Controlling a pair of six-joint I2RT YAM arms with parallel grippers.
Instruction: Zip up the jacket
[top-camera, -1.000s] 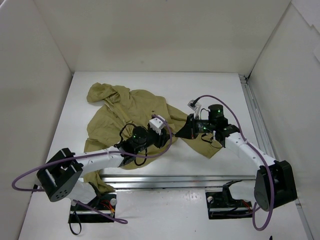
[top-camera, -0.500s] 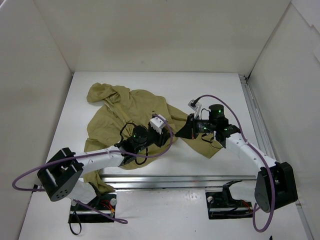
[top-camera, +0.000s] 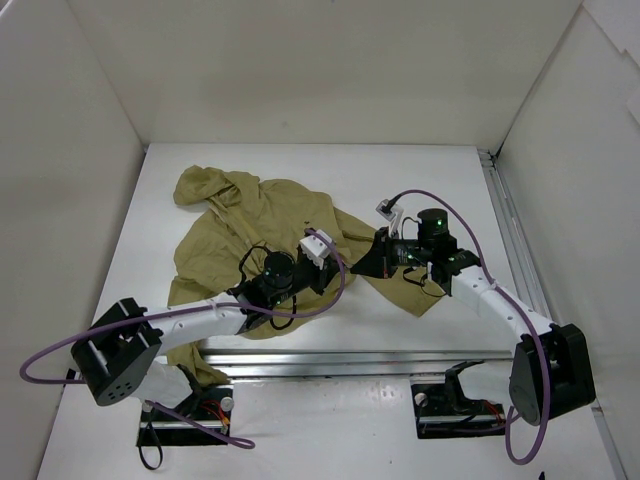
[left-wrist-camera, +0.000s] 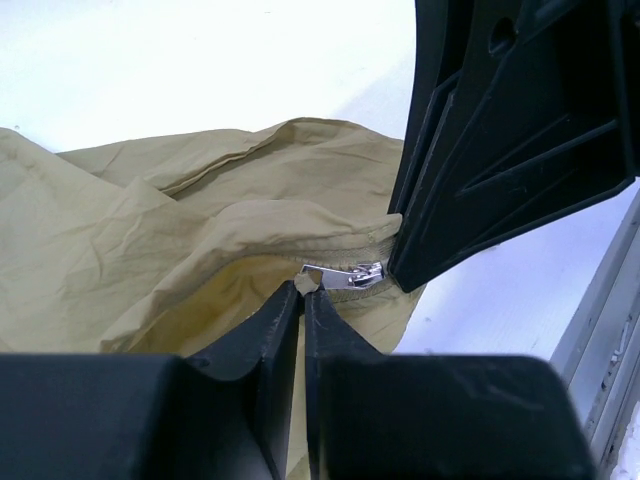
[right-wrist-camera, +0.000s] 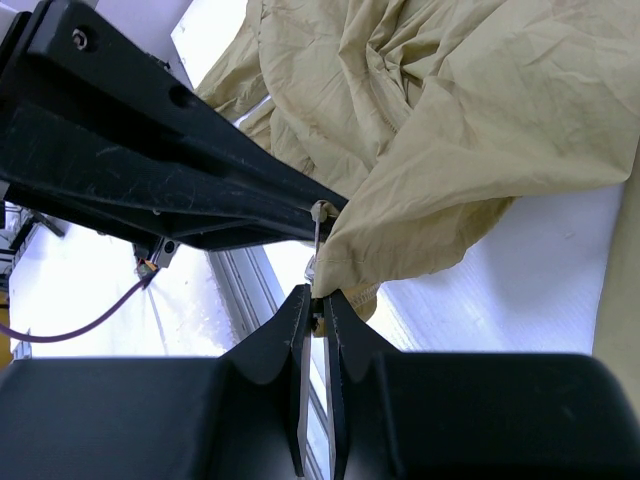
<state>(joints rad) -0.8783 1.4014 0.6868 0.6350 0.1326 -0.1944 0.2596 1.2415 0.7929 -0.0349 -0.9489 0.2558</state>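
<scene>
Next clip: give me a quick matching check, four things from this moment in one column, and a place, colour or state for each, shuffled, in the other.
Column one
1. hood
2. slider
3. right hand
4. rail

Column two
a. shut on the jacket at its edge
b. bare metal, along the near edge of the table
c. small and silver, on the zip
d. olive, lying toward the far left

Pairs: 1-d, 2-c, 3-a, 4-b
</scene>
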